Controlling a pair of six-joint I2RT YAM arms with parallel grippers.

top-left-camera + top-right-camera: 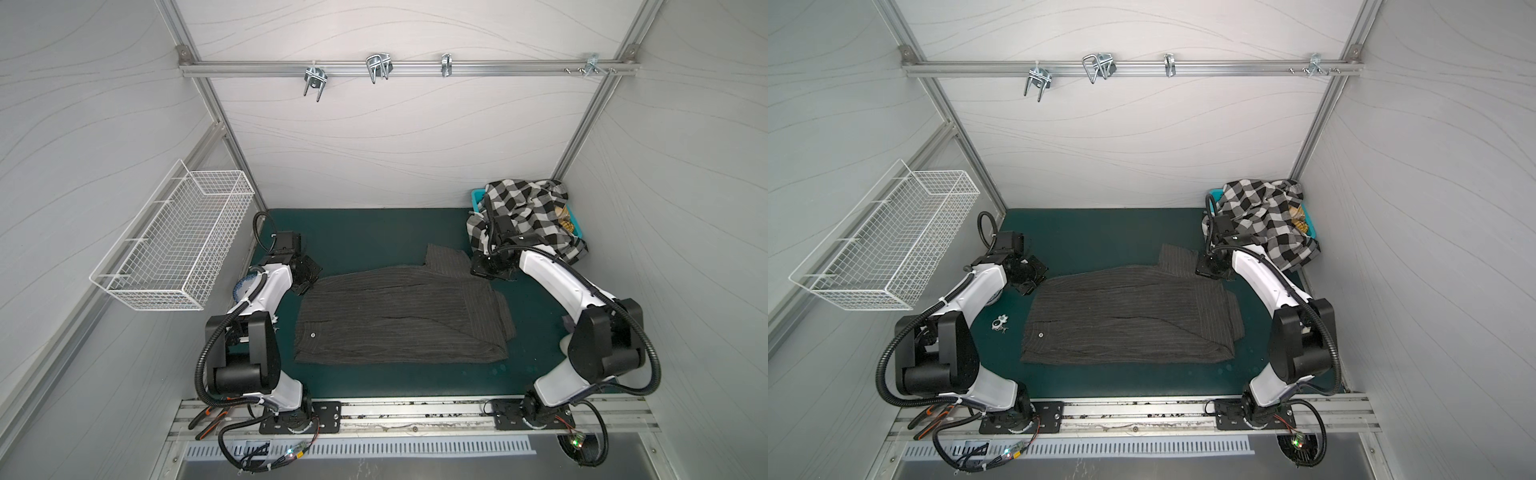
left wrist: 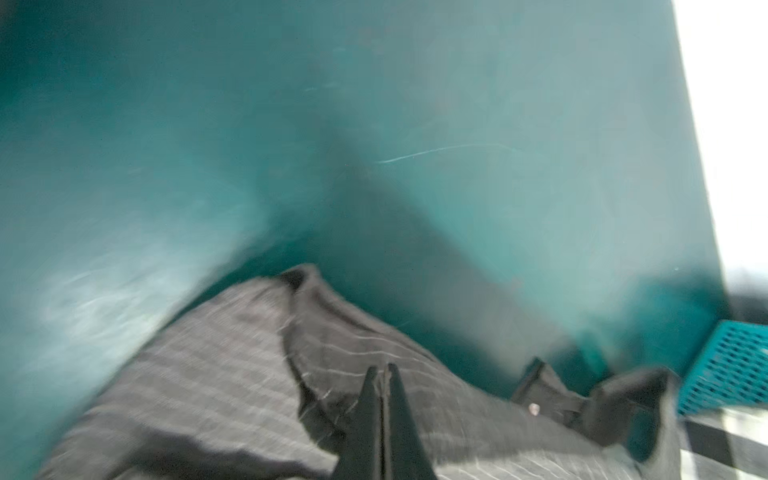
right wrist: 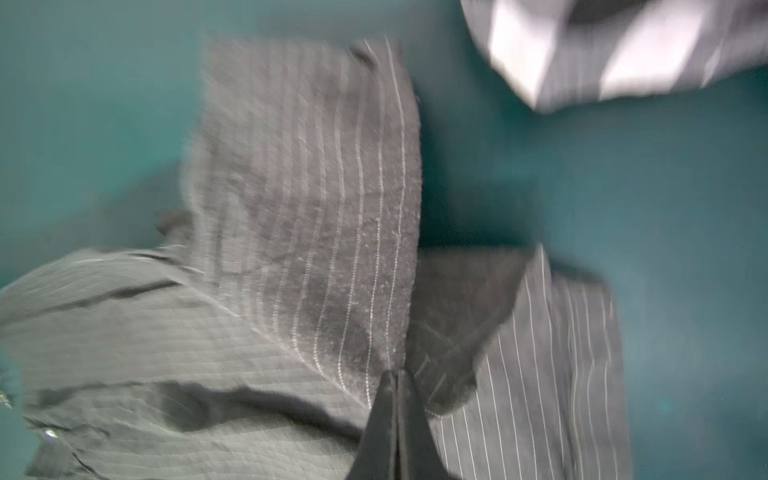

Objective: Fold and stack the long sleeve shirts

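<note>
My left gripper [image 2: 384, 370]: clenched at far left corner of charcoal pinstripe shirt [image 1: 399, 316]. Right gripper [image 3: 395, 376]: clenched at its sleeve seam [image 3: 282, 345]. Cloth nipped: cannot tell. Shirt part-folded, flat, middle of green mat [image 1: 357, 232]. Soft, light, limp; I judge corners, hems best for pinching.

Mat [image 1: 353, 232]: plain dark teal-green. Pinstripe shirt [image 1: 399, 316], centre: dark charcoal with thin pale stripes. One white button [image 1: 312, 334] is seen near its left edge. Checked shirt [image 1: 528, 212], far right: large black and white squares, with grey ones between. Basket [image 1: 477, 195] under it: bright teal, and a perforated grid is shown in the left wrist view. A tan patch is seen inside, item unclear. Wire basket [image 1: 178, 237], left wall: white. Arms [image 1: 266, 286]: white shells, black joints and cables. Walls [image 1: 395, 137]: pale grey, thin wavy lines. Rail [image 1: 407, 66]: silver.
</note>
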